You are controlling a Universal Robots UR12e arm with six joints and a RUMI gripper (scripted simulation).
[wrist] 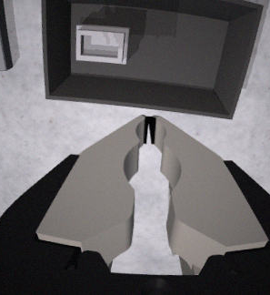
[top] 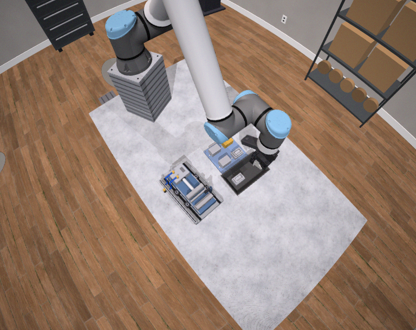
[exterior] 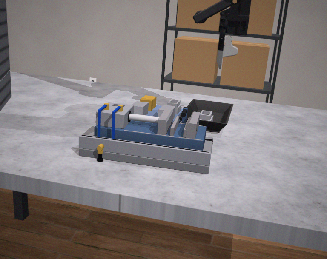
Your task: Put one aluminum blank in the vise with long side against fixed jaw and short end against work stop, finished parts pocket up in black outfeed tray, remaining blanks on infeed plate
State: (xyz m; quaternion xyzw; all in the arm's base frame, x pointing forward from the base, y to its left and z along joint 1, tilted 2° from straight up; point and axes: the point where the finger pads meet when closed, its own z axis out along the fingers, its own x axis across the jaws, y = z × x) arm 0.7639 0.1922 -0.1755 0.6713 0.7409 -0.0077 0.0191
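Observation:
My gripper [top: 258, 164] [exterior: 220, 66] [wrist: 148, 118] is shut and empty, high above the table by the outfeed tray. One finished part [top: 238, 178] [exterior: 206, 114] [wrist: 102, 45] lies pocket up in the black tray [exterior: 226, 115] [wrist: 178, 59]. Another finished part [top: 236, 151] [exterior: 173, 103] is pocket up on the blue infeed plate [top: 222, 154]. Two gray blanks, one [top: 214, 149] [exterior: 140, 108] farther back and one [top: 224, 161] nearer, are also on the plate. The brass blank [top: 227, 143] [exterior: 148, 102] is at its edge. No blank shows between the moving jaw [top: 196, 192] [exterior: 165, 121] and fixed jaw [top: 204, 200] [exterior: 193, 125]; pins are hard to see.
The vise base [exterior: 143, 152] stands in front of the infeed plate and tray. Blue hoses [exterior: 113, 123] rise at its left end in the exterior view. The tray adjoins the infeed plate. The arm covers part of the area behind the plate in the top view.

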